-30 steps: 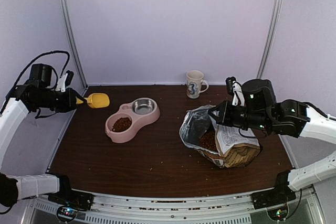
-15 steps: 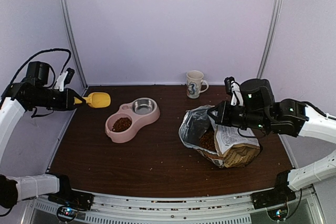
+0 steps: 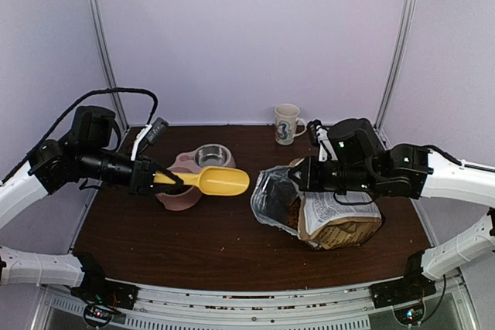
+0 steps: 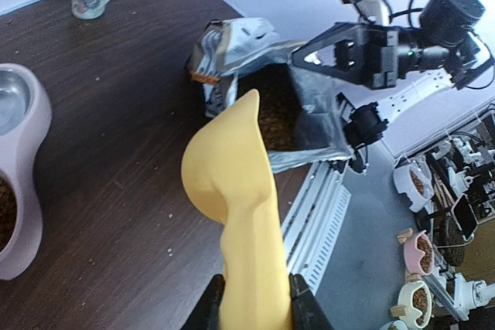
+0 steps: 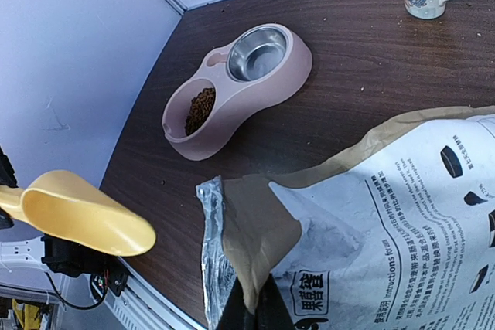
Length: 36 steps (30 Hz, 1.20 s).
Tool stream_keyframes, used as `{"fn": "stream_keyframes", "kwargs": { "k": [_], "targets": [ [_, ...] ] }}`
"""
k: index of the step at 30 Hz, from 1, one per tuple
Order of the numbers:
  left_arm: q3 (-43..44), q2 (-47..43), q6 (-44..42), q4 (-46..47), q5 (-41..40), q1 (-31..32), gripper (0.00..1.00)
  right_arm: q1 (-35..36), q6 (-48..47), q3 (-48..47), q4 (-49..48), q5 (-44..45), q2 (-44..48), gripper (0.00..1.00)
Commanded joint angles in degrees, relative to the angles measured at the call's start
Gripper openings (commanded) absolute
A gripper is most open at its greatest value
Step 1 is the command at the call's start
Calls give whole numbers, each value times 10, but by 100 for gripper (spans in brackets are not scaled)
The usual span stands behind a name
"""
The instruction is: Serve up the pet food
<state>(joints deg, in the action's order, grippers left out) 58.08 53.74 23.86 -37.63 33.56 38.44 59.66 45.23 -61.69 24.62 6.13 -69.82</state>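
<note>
My left gripper is shut on the handle of the yellow scoop and holds it level above the table, its mouth pointing at the bag. No kibble shows in the scoop. In the left wrist view the scoop sits between my fingers. My right gripper is shut on the bag's upper rim and holds it open. Pet food shows inside the bag, also in the left wrist view. More pet food lies in the pink bowl's left cup.
The pink double bowl lies partly behind the scoop; its steel cup holds nothing. A printed mug stands at the back. Crumbs are scattered on the brown table. Metal rails run along the near edge.
My left arm has swung the scoop from the far left edge to the middle, toward the bag. My right arm has drawn the bag's mouth slightly left.
</note>
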Motion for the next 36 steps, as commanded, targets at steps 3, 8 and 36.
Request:
{"fn": "stream_keyframes", "kwargs": {
  "k": [3, 8, 36],
  "targets": [
    [4, 37, 47, 126, -36, 70, 0, 19, -10, -33, -14, -5, -15, 0],
    [23, 109, 38, 123, -118, 130, 0, 37, -8, -41, -24, -7, -21, 0],
    [168, 519, 14, 371, -28, 329, 0, 65, 15, -4, -47, 21, 20, 0]
  ]
}}
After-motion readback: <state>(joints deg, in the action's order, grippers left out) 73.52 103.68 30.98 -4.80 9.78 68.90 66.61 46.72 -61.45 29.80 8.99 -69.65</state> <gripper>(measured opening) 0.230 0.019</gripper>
